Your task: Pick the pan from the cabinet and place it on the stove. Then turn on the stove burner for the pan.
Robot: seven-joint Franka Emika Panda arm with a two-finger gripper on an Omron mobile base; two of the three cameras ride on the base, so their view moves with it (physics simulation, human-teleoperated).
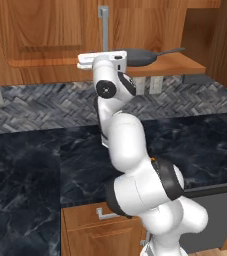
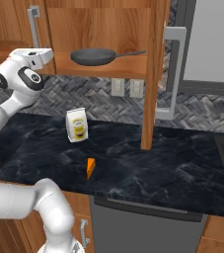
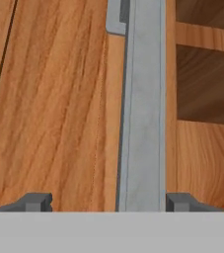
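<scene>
Nearest the hand cam: 1 vertical silver bar handle [image 3: 143, 106] running up the frame, 2 dark fingertips [image 3: 34, 201] low on either side of it, left tip well clear, right tip just beside its edge. Gripper [image 3: 106, 202] spread wide, straddling the bar, nothing clamped; contact w/ the bar can't be told. Behind it: wood door of the cabinet [image 3: 54, 99], w/ shelf edges in the open bay to the right. Count: 1 pan [image 2: 93, 56], on the cabinet shelf, handle pointing right; 1 white-and-yellow carton [image 2: 77, 125] upright on the dark marble counter [image 2: 148, 168]; 1 orange wedge [image 2: 91, 168] in front of it, apart; 2 wall outlets [image 2: 125, 88] under the shelf. Right base cam alone gives carton, wedge, open door edge-on w/ a 2nd bar handle [image 2: 173, 74]. Left base cam: pan [image 1: 144, 56] partly behind the wrist, arm hiding the mid counter, 1 drawer w/ horizontal handle [image 1: 105, 215] below.
</scene>
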